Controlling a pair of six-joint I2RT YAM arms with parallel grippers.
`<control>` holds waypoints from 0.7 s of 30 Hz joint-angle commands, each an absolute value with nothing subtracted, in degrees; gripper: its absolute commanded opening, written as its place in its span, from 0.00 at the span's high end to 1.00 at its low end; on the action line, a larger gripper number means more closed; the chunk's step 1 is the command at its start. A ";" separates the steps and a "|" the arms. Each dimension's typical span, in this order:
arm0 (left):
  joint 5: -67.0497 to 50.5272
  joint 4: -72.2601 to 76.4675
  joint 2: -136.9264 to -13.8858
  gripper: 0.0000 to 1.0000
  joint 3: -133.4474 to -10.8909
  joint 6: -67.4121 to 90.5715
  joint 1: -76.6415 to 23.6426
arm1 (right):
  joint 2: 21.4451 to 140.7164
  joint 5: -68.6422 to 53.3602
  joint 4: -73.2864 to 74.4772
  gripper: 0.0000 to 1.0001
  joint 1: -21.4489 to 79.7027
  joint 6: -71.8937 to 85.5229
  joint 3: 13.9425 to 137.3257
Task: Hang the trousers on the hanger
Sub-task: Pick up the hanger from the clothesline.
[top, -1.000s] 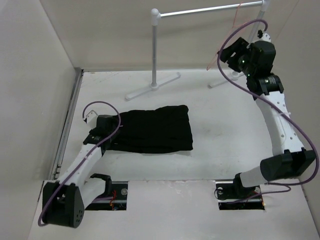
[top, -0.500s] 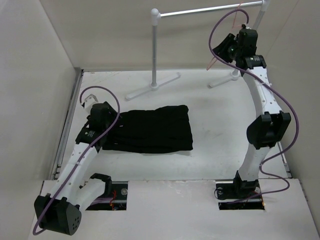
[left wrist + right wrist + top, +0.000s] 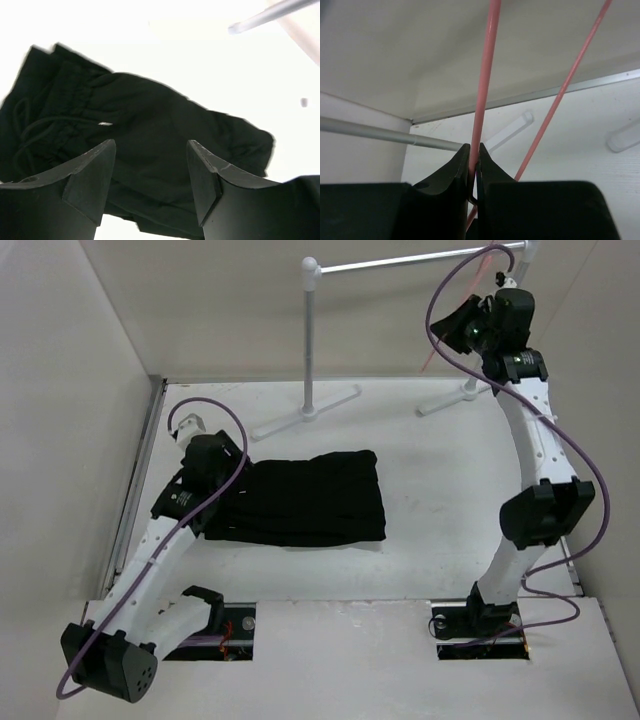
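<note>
Top external: rack [image 3: 310, 340] (grey-white tubes) stands beyond the trousers [image 3: 300, 498].

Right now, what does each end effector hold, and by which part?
Right end effector pinches the hanger by one wire; left end effector holds nothing.

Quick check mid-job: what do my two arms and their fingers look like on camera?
The left arm and right arm share white links, black joint housings and a purple cable looping alongside each. The fingers are matte black wedges tapering to blunt tips.
</note>
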State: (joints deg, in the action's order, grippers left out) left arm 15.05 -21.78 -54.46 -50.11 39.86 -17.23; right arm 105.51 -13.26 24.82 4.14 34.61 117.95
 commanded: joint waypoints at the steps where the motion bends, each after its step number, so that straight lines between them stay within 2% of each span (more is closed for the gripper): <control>1: 14.59 -21.09 -55.54 0.43 -55.45 39.29 -19.11 | 96.78 -16.78 17.05 0.90 4.35 32.96 116.21; 5: 13.36 -20.57 -57.74 0.43 -60.19 39.29 -21.83 | 91.77 -18.37 16.88 0.90 4.35 33.22 107.52; 13: 8.70 -17.93 -66.87 0.53 -75.13 38.85 -32.89 | 78.15 -17.14 14.94 0.90 8.82 32.17 82.64; 21: 12.38 -13.19 -81.37 0.55 -86.04 34.37 -45.82 | 68.21 -7.14 22.75 0.91 19.54 30.41 64.71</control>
State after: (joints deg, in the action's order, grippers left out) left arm 10.68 -16.21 -78.02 -82.83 37.32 -42.98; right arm 72.64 -12.56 21.52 16.10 32.56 67.31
